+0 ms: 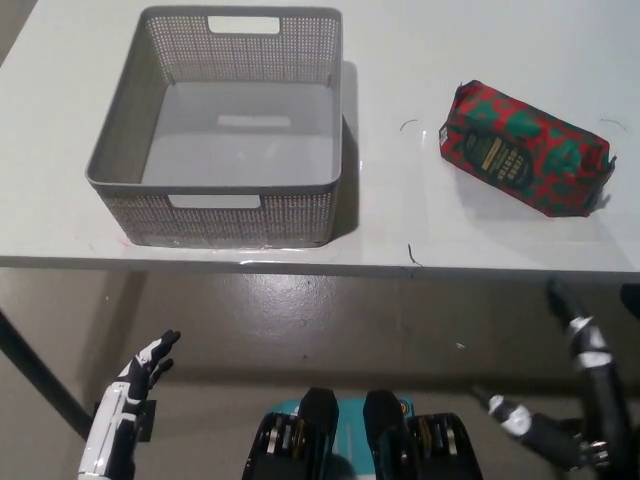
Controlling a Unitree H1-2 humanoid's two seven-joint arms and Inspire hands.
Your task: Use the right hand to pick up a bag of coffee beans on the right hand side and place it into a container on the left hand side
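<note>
A red and green bag of coffee beans (526,148) with a dark label lies on the white table (400,215) at the right. A grey mesh basket (228,205) with handle slots stands empty on the left of the table. My black right hand (570,395) hangs below the table's front edge at the lower right, fingers apart and holding nothing, well short of the bag. My white left hand (132,395) rests at the lower left, also below the table edge, open and empty.
The table's front edge (320,268) runs across the middle of the view, with grey floor below it. A dark table leg (35,375) slants at the lower left. Bare tabletop separates the basket from the bag.
</note>
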